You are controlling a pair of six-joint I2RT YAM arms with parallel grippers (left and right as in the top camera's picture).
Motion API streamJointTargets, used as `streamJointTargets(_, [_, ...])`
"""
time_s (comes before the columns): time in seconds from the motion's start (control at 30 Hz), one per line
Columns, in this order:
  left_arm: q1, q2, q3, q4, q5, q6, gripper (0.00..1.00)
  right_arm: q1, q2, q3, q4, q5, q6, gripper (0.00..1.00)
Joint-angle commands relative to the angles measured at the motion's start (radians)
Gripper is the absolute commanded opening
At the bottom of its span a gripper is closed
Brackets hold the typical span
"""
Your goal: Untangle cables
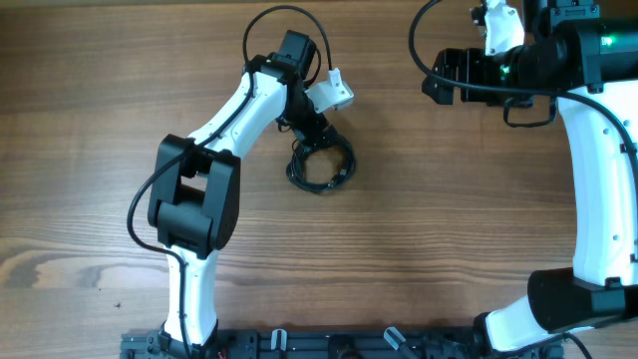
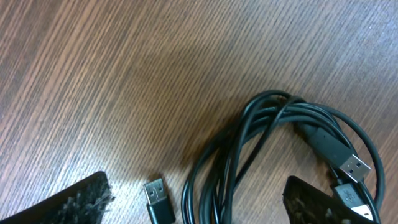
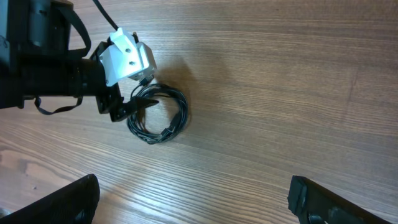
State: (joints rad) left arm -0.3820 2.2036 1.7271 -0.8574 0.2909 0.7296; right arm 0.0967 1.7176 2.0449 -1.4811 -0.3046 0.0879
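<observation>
The coiled cables (image 1: 339,178) are lying mid-surface (image 1: 449,229), directly beneath the left hand (image 1: 320,148), whose fingers are standing apart, straddling the bundle. The right hand (image 3: 193,190), also spread wide, is hovering well apart.

The white-and-black left arm (image 1: 234,115) is stretching forward, its left fingers (image 2: 74,202) hanging low, spread wide. The white right arm (image 1: 598,170) is hovering, its right fingers (image 3: 62,202) gaping too.

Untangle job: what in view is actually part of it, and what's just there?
Part of the job:
- cables, one coiled bundle with USB plugs
- left gripper, open over the coil

Just there:
- right gripper, open, well away from the coil
- thick black wire looping off the left arm
- wooden table
</observation>
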Motion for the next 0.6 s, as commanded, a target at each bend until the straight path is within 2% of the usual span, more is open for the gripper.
streamJointTargets(0.0, [0.005,0.041,0.005,0.002,0.034,0.008,0.86,0.004,0.003,0.008,-0.001,0.020,-0.010,1.00])
streamJointTargets(0.1, [0.005,0.063,0.005,0.009,0.034,-0.010,0.84,0.004,0.003,0.008,0.000,0.020,-0.010,1.00])
streamJointTargets(0.17, [0.005,0.069,0.005,0.009,0.034,-0.024,0.76,0.004,0.003,0.008,0.000,0.020,-0.010,1.00])
streamJointTargets(0.2, [0.005,0.069,0.005,0.009,0.034,-0.031,0.60,0.004,0.003,0.008,0.000,0.020,-0.010,0.99])
streamJointTargets(0.27, [0.005,0.069,0.005,0.009,0.033,-0.032,0.04,0.004,0.003,0.008,0.000,0.020,-0.010,1.00])
streamJointTargets(0.43, [0.003,0.050,0.010,0.000,0.030,-0.152,0.04,0.004,0.003,0.008,0.008,0.020,-0.010,1.00])
streamJointTargets(0.5, [0.003,0.027,0.024,-0.003,0.021,-0.231,0.04,0.004,0.003,0.008,0.015,0.021,-0.011,1.00])
streamJointTargets(0.57, [0.003,-0.008,0.056,-0.003,-0.026,-0.364,0.04,0.004,0.003,0.008,0.029,0.024,-0.010,1.00])
